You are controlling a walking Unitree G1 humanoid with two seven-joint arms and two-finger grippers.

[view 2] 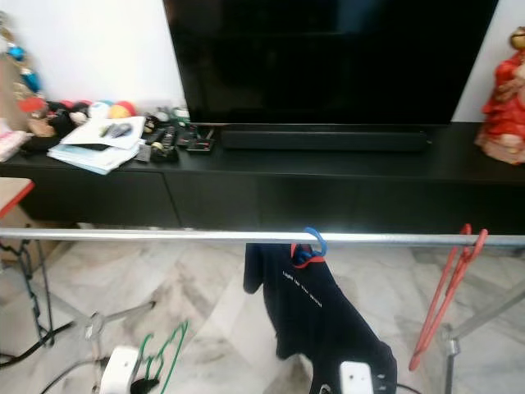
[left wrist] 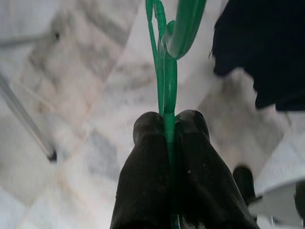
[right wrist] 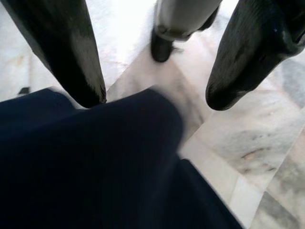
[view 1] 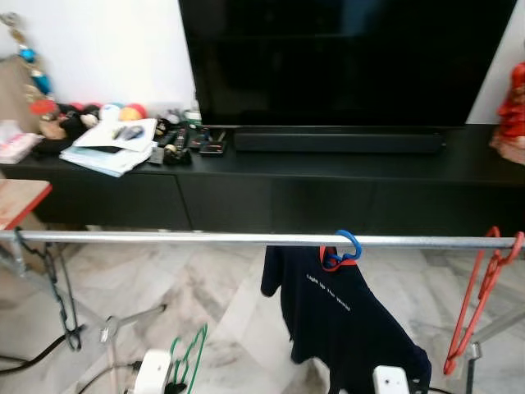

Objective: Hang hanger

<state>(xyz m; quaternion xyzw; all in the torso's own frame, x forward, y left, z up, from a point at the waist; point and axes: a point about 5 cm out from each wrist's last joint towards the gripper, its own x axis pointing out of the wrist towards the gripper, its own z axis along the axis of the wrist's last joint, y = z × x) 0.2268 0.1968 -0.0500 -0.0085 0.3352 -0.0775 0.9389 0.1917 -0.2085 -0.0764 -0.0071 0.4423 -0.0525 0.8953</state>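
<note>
Your left gripper (left wrist: 167, 125) is clenched on the green hanger (left wrist: 166, 71): in the left wrist view both black fingers (left wrist: 143, 167) press together on the hanger's thin stem, with its hook curving away over the marble floor (left wrist: 86, 95).

From the left eye view you see that same green hanger (view 1: 189, 355) low at the bottom edge, below the rail (view 1: 164, 238) and not touching it, beside the white top of your left arm (view 1: 152, 371). The silver rail runs straight across in front of a black TV cabinet (view 1: 328, 176). A dark navy T-shirt (view 1: 336, 316) hangs near the middle of the rail from a blue hook (view 1: 351, 243), and a red hanger (view 1: 480, 295) hangs at the rail's right end. A black hanger (view 1: 57, 287) hangs at its left end.

The right eye view gives you the same layout, with papers (view 2: 94, 148) and small clutter on the cabinet's left part and a large dark television (view 2: 328, 57) above.

In the right wrist view your right gripper (right wrist: 155, 98) is released, its two fingers (right wrist: 71, 62) spread wide, with the navy fabric just beneath them.
</note>
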